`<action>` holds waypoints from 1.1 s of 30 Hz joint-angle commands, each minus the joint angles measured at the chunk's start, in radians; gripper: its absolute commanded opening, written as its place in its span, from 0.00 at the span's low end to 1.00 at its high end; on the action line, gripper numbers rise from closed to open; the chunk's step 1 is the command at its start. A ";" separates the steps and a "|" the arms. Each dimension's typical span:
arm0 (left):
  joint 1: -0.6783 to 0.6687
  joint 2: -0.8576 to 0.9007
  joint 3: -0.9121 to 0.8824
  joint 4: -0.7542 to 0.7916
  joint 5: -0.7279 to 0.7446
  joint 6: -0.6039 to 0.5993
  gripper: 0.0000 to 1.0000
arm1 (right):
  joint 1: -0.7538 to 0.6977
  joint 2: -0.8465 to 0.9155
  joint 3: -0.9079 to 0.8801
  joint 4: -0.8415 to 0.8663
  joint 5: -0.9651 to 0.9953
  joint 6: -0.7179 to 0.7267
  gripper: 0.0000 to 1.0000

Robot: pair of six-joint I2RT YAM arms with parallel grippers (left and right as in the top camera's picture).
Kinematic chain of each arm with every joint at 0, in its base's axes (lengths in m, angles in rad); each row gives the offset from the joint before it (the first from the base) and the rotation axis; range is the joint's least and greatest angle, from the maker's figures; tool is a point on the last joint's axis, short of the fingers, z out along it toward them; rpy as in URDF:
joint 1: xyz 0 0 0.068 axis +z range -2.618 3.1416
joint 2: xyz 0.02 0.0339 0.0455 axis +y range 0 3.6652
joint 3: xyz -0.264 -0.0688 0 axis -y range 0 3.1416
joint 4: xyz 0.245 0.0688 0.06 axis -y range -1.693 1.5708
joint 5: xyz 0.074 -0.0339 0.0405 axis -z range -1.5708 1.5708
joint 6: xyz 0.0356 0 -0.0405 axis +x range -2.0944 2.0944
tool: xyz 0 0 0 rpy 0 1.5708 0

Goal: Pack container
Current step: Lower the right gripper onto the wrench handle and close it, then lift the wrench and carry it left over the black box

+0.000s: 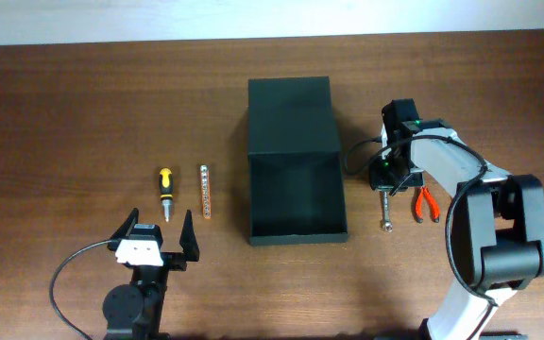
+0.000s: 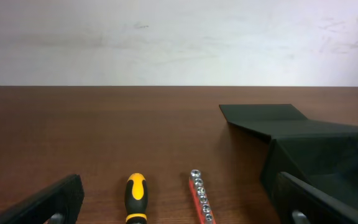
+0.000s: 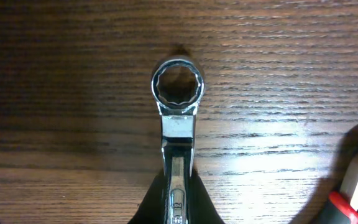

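The container point(image 1: 296, 194), a matte black box, stands open in the middle of the table with its flap lid point(image 1: 291, 113) folded back at the far side; nothing shows inside it. It also fills the right of the left wrist view point(image 2: 322, 149). Just right of it lies a steel ring wrench point(image 1: 383, 215). My right gripper point(image 1: 391, 176) is down on the wrench, and in the right wrist view the gripper point(image 3: 178, 202) is shut on the shaft below the ring end point(image 3: 178, 87). My left gripper point(image 1: 159, 238) stands open near the front left, holding nothing.
A yellow-and-black screwdriver point(image 1: 165, 192) and a red socket rail point(image 1: 205, 192) lie left of the box, ahead of the left gripper point(image 2: 176, 208). Red-handled pliers point(image 1: 428, 203) lie right beside the wrench, at the right edge of the right wrist view point(image 3: 353, 199).
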 commanded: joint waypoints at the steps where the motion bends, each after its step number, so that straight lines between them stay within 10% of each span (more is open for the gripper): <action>1: 0.007 -0.004 -0.006 -0.002 -0.004 0.019 0.99 | -0.004 0.002 -0.019 -0.006 0.012 0.004 0.04; 33: 0.007 -0.004 -0.006 -0.002 -0.004 0.019 0.99 | 0.074 -0.035 1.090 -0.778 -0.023 0.033 0.04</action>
